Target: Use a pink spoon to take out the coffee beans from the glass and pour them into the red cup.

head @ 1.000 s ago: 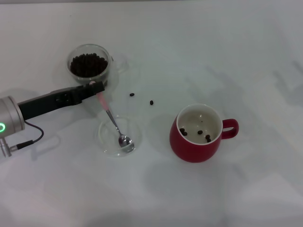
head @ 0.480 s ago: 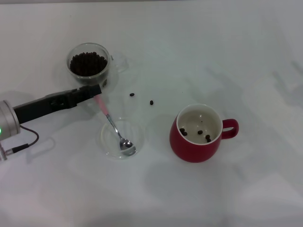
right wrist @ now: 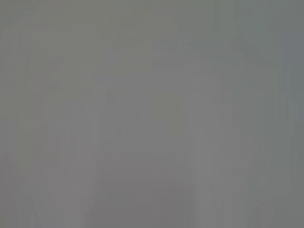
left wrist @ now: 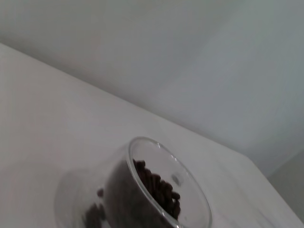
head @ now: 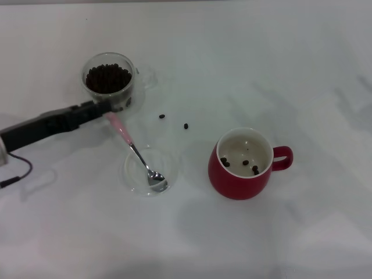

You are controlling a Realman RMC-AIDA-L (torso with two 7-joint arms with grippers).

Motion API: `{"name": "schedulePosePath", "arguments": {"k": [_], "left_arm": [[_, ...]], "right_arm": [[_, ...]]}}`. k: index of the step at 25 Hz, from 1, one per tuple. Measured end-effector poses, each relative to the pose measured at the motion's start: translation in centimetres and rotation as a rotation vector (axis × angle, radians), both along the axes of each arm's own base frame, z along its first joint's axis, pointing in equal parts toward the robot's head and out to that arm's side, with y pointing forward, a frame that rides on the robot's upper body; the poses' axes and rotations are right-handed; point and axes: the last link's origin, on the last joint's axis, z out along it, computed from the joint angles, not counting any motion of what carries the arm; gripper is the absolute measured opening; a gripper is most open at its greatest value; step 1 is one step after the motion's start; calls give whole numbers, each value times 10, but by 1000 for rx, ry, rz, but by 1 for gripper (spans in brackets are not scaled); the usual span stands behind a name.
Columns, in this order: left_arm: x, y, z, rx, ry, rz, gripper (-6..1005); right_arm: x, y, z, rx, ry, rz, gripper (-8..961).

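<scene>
Compared with the earlier head views, the left arm is seen drawn back toward the left edge of the frame, and the pink spoon (head: 138,156) is laid lower, its handle end shifted up and left toward the glass (head: 108,79). The left gripper (head: 103,109) is placed at the tip of the pink handle, just below the glass; whether the handle is clasped or let go cannot be told from these views. The metal bowl of the spoon is rested in a shallow clear dish (head: 129,174) at centre left. The glass, at upper left, is filled with coffee beans (head: 107,78); the same beans (left wrist: 159,187) are shown close by in the left wrist view. A few beans lie inside the red cup (head: 247,164) at centre right, and two stray beans (head: 174,121) are scattered on the white table (head: 232,58) between glass and cup. The right gripper is not shown. If another scoop is intended, the handle is best gripped firmly near its end, and the bowl kept level in transit so that no further beans are spilled. Ample open table is left between glass and cup, though the glass rim stands very near the gripper.
</scene>
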Motion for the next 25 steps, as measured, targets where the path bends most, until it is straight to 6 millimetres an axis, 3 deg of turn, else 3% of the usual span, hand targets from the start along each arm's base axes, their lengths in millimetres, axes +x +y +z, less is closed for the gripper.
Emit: {"name": "schedulePosePath", "arguments": {"k": [13, 21, 24, 25], "left_arm": [[-21, -28, 91, 406, 72, -209, 627], [-70, -68, 138, 746, 274, -118, 624], [-76, -73, 142, 784, 293, -95, 623], [-92, -88, 149, 889, 340, -26, 623]], "right_arm": [[1, -5, 1, 7, 6, 1, 653], [3, -9, -1, 5, 18, -15, 654], [3, -11, -1, 6, 23, -16, 654], [3, -12, -1, 8, 26, -15, 653]]}}
